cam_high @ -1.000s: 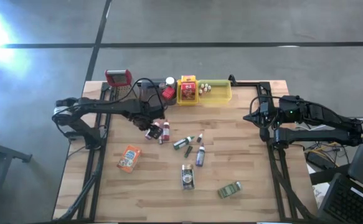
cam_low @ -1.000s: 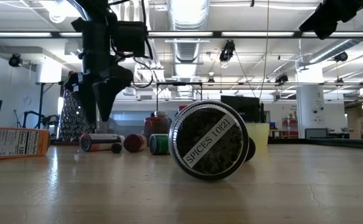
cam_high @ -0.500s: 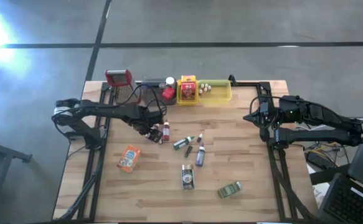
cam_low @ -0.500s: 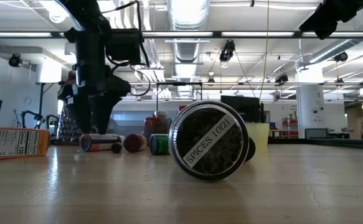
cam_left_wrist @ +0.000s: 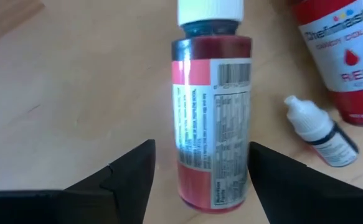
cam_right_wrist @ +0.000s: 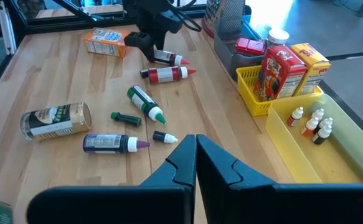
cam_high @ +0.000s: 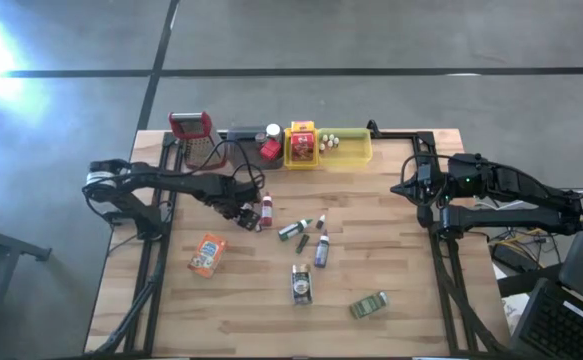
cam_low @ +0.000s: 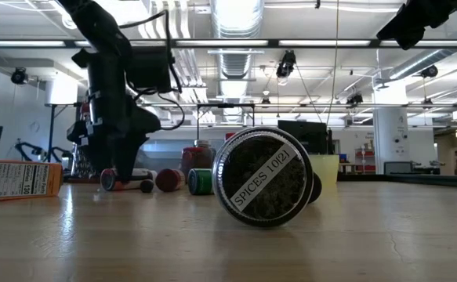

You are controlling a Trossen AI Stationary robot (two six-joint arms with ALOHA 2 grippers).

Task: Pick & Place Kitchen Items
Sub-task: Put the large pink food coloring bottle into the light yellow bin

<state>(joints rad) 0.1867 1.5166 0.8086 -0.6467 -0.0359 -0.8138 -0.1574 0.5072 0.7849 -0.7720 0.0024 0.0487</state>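
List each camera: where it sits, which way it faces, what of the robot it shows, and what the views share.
High: overhead, straight down on the table; both arms.
Low: table-top height, level into the room; left gripper descending, spice jar near the lens.
Left wrist: looks past open fingers straddling the white-capped red bottle.
Right wrist: looks across the table past the shut right gripper.
Shared: that bottle also shows in the high and right wrist views.
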